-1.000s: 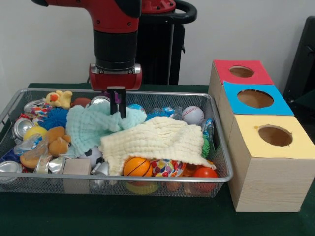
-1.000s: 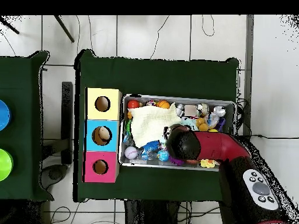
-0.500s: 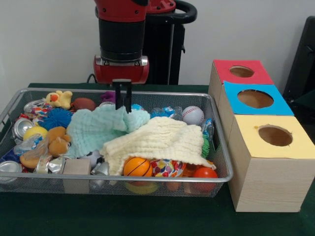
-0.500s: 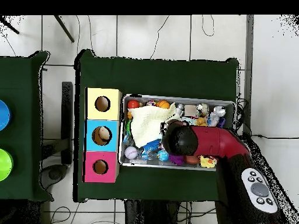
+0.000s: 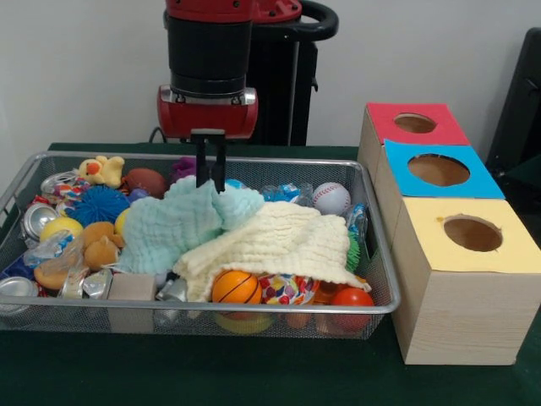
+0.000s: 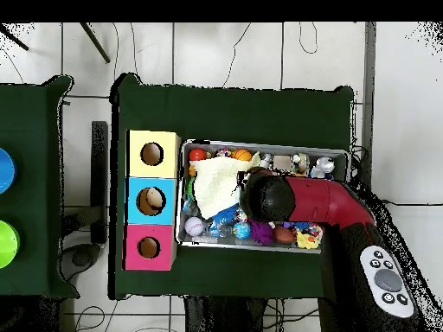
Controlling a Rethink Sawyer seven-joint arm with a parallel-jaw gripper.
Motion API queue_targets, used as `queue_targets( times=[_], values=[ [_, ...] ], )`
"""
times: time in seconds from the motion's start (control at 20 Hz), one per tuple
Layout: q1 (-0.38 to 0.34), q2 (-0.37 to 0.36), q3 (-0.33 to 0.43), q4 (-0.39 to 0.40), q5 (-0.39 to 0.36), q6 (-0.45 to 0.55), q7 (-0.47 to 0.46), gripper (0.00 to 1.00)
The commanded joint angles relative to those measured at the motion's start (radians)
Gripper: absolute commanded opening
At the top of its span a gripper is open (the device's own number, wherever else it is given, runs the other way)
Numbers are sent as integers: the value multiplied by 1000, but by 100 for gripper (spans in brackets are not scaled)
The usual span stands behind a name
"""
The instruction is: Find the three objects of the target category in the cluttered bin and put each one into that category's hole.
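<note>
Wire bin [image 5: 376,254], full of clutter: mint cloth [image 5: 173,224] bunched at centre, lifted to a peak; cream cloth [image 5: 275,241] draped beside it, toward bin's front-right corner. Box w/ red hole [image 5: 415,123], blue hole [image 5: 438,169], yellow hole [image 5: 472,233] just right of bin.

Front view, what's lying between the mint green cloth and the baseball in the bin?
In the front view, a pale yellow cloth and clear blue-printed wrappers lie between the mint green cloth and the baseball.

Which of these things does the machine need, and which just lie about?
Job: wire bin, pincer shut on the mint cloth, red box, blue box, yellow box.
Lying about: blue disc, green disc, side table, floor cables.
</note>
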Motion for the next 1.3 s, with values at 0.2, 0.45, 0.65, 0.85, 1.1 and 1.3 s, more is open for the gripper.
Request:
queue_targets(
  times=[0.2,0.45,0.65,0.85,1.1,1.3],
  values=[
    [26,-5,3,-97,39,160,66,0],
    [44,-16,-7,-120,56,204,86,0],
    [61,-20,-14,-141,63,232,100,0],
    [80,-17,-22,-161,72,252,115,0],
    [115,-3,-40,-185,88,255,149,0],
    [153,2,-57,-192,101,255,183,0]
  ],
)
